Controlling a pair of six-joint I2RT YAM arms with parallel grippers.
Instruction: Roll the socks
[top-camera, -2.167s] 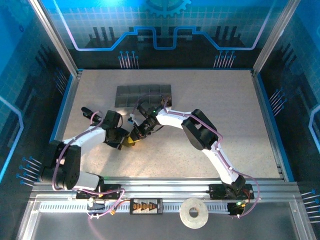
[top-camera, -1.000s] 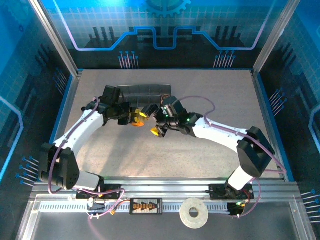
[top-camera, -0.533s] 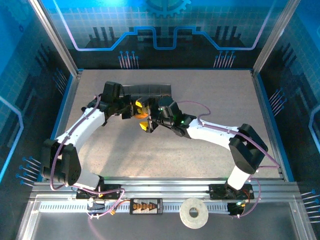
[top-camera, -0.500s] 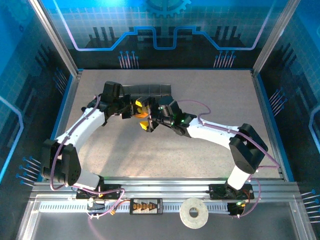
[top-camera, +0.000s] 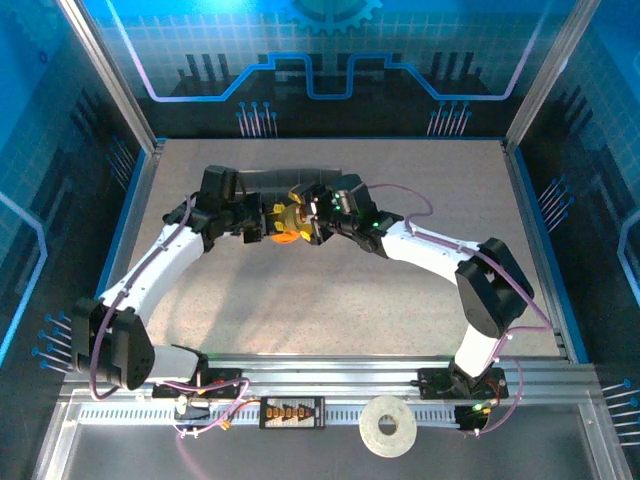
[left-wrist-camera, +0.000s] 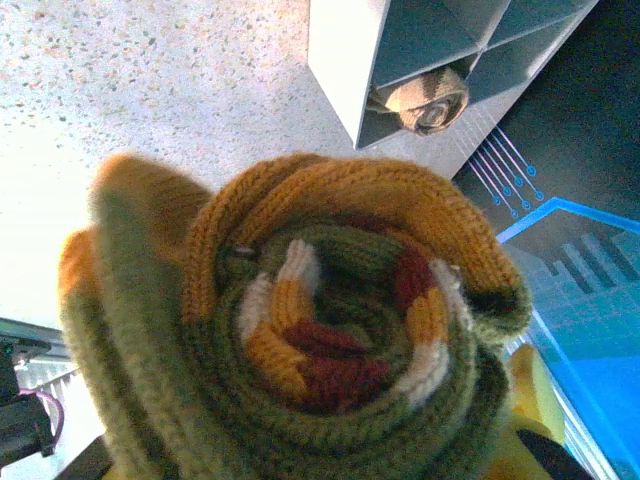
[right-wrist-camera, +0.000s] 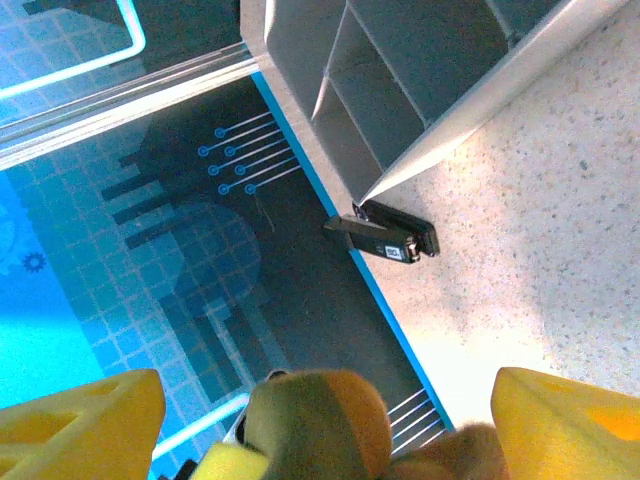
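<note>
Left wrist view: the olive-green knitted sock (left-wrist-camera: 320, 340), rolled in a fat spiral w/ orange, red and cream bands, hides nearly all of the left gripper (top-camera: 268, 222) bar one yellow fingertip (left-wrist-camera: 520, 420) pressed to its lower right, so that gripper reads as clamped on it, up off the speckled table (left-wrist-camera: 150, 80). Spiral end faces the lens, long axis straight at it; behind, a beige-brown rolled sock (left-wrist-camera: 425, 100) sits in a compartment of the grey divided tray (left-wrist-camera: 340, 60), part cut off by a wall. Right gripper (right-wrist-camera: 325, 400) has its yellow fingers (right-wrist-camera: 80, 425) wide apart either side of the olive sock's edge, w/o clear contact.
</note>
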